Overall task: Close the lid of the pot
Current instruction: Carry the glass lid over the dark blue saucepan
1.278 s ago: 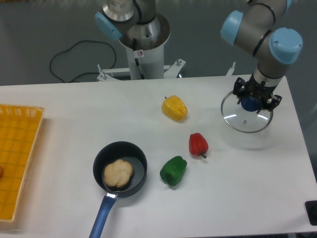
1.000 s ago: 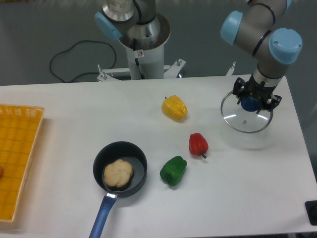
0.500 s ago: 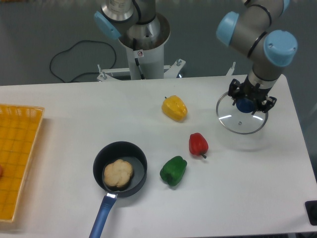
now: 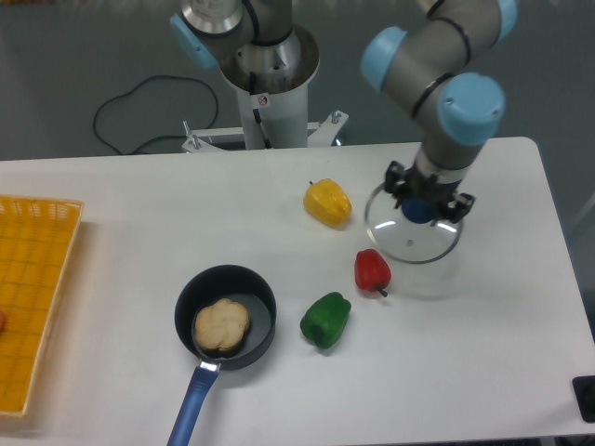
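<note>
gripper [image 4: 420, 206] clamped on lid [image 4: 412, 234] knob, lid lifted. pot [image 4: 226, 317] sits far down-left of it; carry level, clearing red pepper [image 4: 372, 269], centre over rim before lowering.

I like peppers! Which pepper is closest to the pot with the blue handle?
The green pepper, right beside the pot. The red pepper sits farther off, near the glass lid, and the yellow pepper farthest back.
</note>
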